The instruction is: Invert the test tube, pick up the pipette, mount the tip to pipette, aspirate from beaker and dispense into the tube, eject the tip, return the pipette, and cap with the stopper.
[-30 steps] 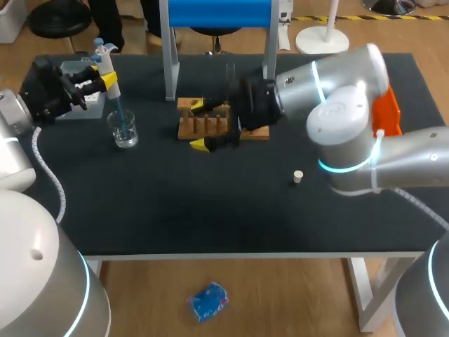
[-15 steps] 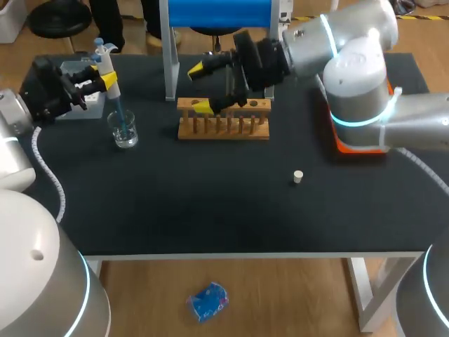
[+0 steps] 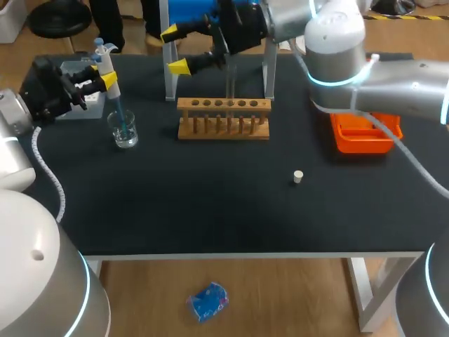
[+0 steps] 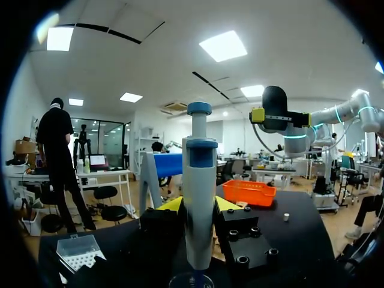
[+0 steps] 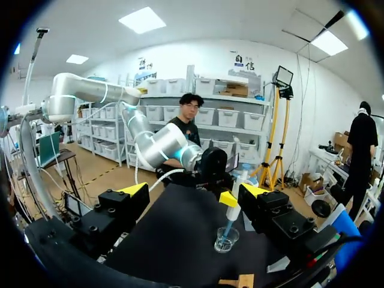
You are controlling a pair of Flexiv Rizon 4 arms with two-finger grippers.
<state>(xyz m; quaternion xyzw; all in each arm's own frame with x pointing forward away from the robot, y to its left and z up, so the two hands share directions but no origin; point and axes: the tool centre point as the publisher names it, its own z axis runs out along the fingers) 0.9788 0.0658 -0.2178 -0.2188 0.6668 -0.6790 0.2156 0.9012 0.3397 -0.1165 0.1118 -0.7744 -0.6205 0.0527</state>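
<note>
My left gripper [image 3: 109, 81] is shut on the white and blue pipette [image 3: 105, 59], held upright at the table's far left. The pipette's blue tip [image 3: 119, 112] dips into the small glass beaker [image 3: 124, 130]. In the left wrist view the pipette [image 4: 199, 198] stands between the fingers, with the beaker [image 4: 192, 281] under it. My right gripper [image 3: 175, 49] hangs open and empty, high over the back left of the wooden rack [image 3: 223, 119]. A clear test tube [image 3: 229, 81] stands upright in the rack. The white stopper [image 3: 298, 176] lies on the mat at the right.
An orange tray [image 3: 366, 135] sits right of the rack. A grey tip box [image 3: 78, 107] lies behind my left gripper. The blue pipette stand [image 3: 217, 12] with two posts rises behind the rack. In the right wrist view the beaker [image 5: 225, 240] is ahead of the open fingers.
My right arm has lifted from the front of the rack and swung up and back to the left, its gripper still open. The left arm and pipette have not moved.
</note>
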